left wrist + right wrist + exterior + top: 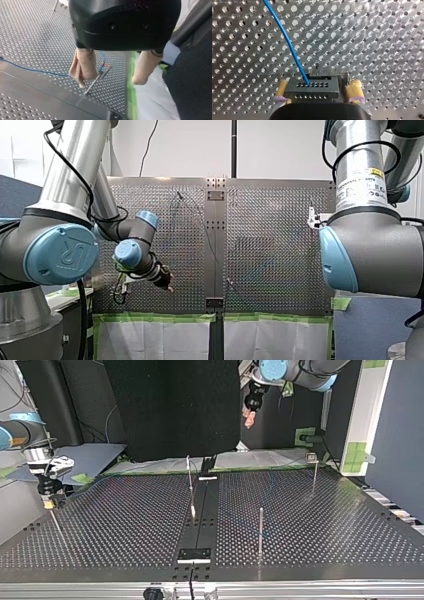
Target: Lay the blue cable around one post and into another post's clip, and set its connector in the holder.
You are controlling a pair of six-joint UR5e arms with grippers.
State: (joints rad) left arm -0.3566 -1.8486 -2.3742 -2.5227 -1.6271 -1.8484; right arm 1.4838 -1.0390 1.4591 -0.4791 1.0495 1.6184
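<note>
2 right fingers (355,90), seemingly clamping 1 connector (312,89)

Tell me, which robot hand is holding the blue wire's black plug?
My right gripper, the yellow-padded one, grips the connector; my left gripper is open and empty.

The front view looks along the perforated table (280,235) from above; the top view faces back (low) — both share its centre strip (215,220); wrist views sit close over it.
</note>
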